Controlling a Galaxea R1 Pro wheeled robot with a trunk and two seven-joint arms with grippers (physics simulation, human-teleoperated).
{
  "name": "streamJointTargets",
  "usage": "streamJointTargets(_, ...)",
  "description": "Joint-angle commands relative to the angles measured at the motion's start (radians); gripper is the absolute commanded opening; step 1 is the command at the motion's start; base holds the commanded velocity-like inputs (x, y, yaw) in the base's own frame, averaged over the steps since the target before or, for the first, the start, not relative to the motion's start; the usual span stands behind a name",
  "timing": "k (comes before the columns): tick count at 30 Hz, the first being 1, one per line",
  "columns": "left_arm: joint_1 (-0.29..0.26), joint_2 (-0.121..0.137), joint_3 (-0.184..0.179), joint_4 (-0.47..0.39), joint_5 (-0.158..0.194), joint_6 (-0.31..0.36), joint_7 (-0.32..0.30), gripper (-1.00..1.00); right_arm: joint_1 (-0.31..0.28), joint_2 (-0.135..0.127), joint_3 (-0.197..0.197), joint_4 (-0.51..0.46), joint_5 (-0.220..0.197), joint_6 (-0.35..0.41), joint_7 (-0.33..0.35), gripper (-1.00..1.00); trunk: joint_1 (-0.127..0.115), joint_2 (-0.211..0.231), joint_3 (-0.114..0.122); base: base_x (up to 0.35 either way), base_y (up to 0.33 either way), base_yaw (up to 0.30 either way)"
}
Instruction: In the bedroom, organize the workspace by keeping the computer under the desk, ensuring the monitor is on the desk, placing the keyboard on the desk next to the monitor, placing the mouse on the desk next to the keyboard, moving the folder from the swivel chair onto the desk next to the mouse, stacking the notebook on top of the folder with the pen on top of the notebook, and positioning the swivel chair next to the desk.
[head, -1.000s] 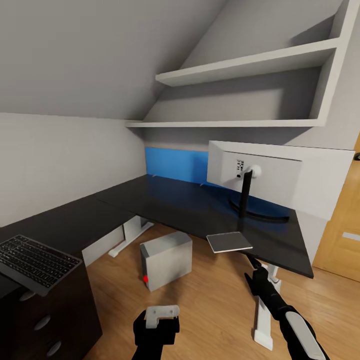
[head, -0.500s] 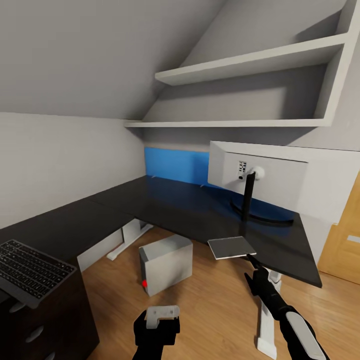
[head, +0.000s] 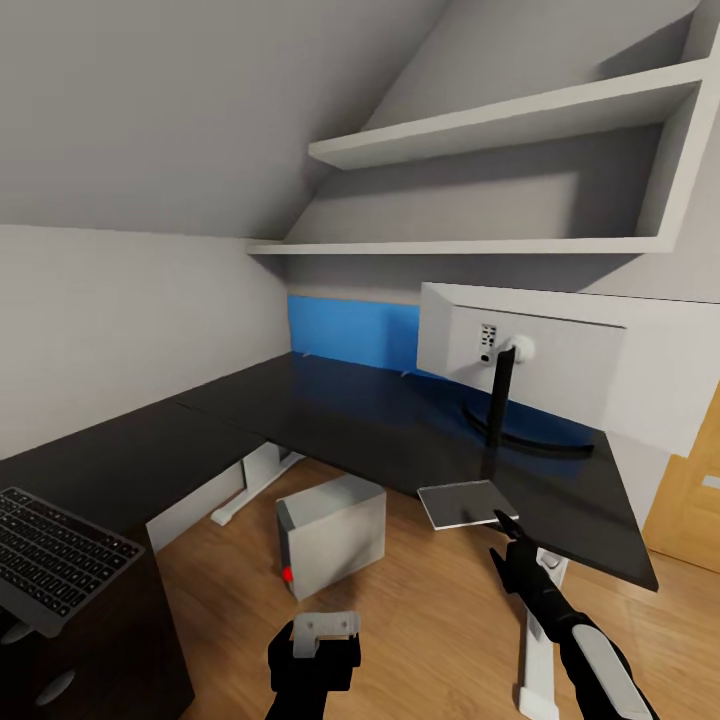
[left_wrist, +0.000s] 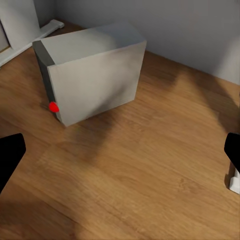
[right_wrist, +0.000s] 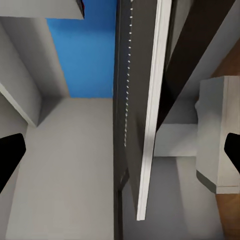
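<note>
The robot is facing the corner of the L-shaped black tabletop (head: 330, 410), and part of the arrangement is looking settled while most is remaining. The monitor (head: 540, 355) is standing on the tabletop at about two o'clock from the picture's centre, its white back turned toward the robot, and the computer (head: 332, 533) is resting on the wood floor at six o'clock, partly beneath the tabletop's front edge, its red light showing in the left wrist view (left_wrist: 53, 106); whether that counts as fully under is a judgement call. The keyboard (head: 55, 555) is lying at eight o'clock, overhanging the edge of the near wing, well apart from the monitor, so it is likely needing to be moved. The right hand (head: 508, 528) is reaching out at five o'clock, gripping the near corner of a flat dark item with pale edges (head: 467, 502) and holding it level beside the tabletop's front edge; it may be the notebook, though its identity is not certain. The left hand (head: 324, 628) is hanging low at six o'clock with its fingers spread and empty above bare floor.
</note>
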Motion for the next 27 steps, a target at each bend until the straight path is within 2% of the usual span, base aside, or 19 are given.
streamJointTargets(1,0.0,0.0,-0.001,-0.001,0.006,0.003,0.006,1.0,-0.001,0.0,-0.002,0.001,-0.007,0.007,0.001,1.0,0.0,0.0,-0.001,0.005,0.0,0.0)
streamJointTargets(27,0.0,0.0,-0.001,-0.001,0.006,0.003,0.006,1.0,-0.001,0.0,-0.002,0.024,-0.008,0.004,-0.042,1.0,0.0,0.0,-0.001,0.002,0.002,0.0)
